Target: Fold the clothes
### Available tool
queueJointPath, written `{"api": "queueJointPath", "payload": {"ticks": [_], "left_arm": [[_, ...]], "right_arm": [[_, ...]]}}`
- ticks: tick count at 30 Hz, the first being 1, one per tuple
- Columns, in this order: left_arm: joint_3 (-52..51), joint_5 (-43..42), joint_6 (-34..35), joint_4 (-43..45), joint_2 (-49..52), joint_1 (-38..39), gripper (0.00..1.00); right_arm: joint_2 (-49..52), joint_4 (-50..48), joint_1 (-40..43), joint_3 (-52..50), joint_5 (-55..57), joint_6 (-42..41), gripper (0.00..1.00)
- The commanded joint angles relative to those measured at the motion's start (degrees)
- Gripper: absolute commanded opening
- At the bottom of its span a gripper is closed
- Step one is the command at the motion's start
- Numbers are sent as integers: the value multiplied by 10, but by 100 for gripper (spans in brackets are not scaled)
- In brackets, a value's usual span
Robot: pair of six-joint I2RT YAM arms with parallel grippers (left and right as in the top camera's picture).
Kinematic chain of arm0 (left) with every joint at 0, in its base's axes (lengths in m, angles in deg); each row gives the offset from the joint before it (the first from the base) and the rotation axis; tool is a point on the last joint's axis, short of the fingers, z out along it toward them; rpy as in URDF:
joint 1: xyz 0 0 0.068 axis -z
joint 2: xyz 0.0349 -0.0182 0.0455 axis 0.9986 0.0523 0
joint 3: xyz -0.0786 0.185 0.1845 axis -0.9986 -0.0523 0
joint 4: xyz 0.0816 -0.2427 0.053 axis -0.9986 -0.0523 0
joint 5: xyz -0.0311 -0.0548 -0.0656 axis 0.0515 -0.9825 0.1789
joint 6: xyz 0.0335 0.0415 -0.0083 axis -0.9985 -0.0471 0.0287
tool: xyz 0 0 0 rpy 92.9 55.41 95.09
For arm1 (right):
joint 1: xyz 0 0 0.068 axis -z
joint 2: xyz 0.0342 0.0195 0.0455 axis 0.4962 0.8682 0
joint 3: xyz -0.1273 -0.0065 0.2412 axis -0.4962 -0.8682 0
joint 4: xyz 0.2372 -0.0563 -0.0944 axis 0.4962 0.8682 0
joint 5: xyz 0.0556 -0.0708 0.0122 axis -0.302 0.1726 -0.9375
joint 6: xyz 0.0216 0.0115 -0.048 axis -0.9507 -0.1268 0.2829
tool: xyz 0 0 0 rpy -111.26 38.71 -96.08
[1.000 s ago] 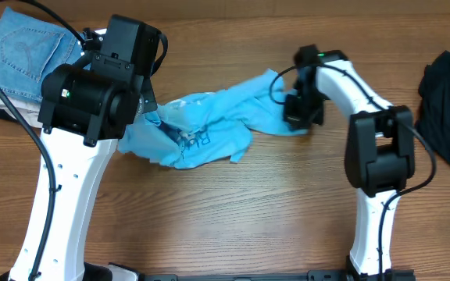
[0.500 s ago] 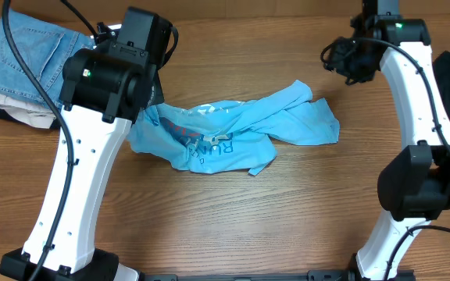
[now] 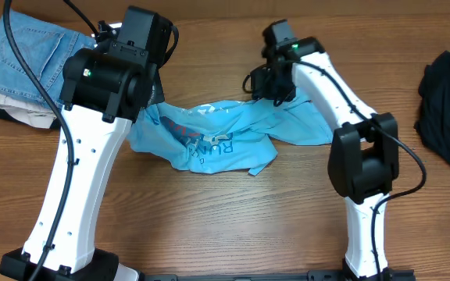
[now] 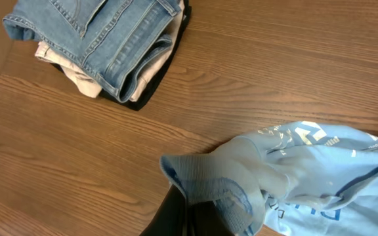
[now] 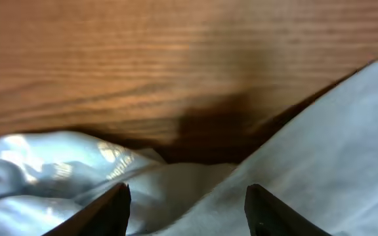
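The clothes in hand are a sky-blue T-shirt (image 3: 233, 133), lying crumpled at the table's middle with white and red lettering showing. My left gripper (image 4: 188, 217) is shut on the ribbed collar edge of the T-shirt (image 4: 307, 174) at its left end. In the overhead view, the left arm's head covers that grip. My right gripper (image 3: 271, 84) hovers at the shirt's far edge. In the right wrist view its fingers (image 5: 115, 211) stand open just above the T-shirt (image 5: 320, 144), with cloth below the gap and nothing pinched.
A folded stack with blue jeans (image 3: 22, 51) on top sits at the far left; the jeans (image 4: 104, 39) also show in the left wrist view. A dark garment (image 3: 448, 109) lies crumpled at the right edge. Bare wood lies in front of the shirt.
The right gripper opened and let go of the shirt, swung away to the far right, then came back over the shirt's far edge. The shirt now lies stretched rightward. Left grip unchanged.
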Motion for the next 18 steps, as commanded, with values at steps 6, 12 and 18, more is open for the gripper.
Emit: {"api": "queueJointPath", "payload": {"ticks": [6,12,18], "left_arm": [[1,16,-10,-3,2,-4,4],[1,17,-12,-10,2,-4,4],[1,19,-12,-8,2,-17,4]], "right_arm": [[14,45,-7,-3,101,-4,42],[14,57,1,-3,122,-5,22],[10,67,41,0,121,-5,4]]}}
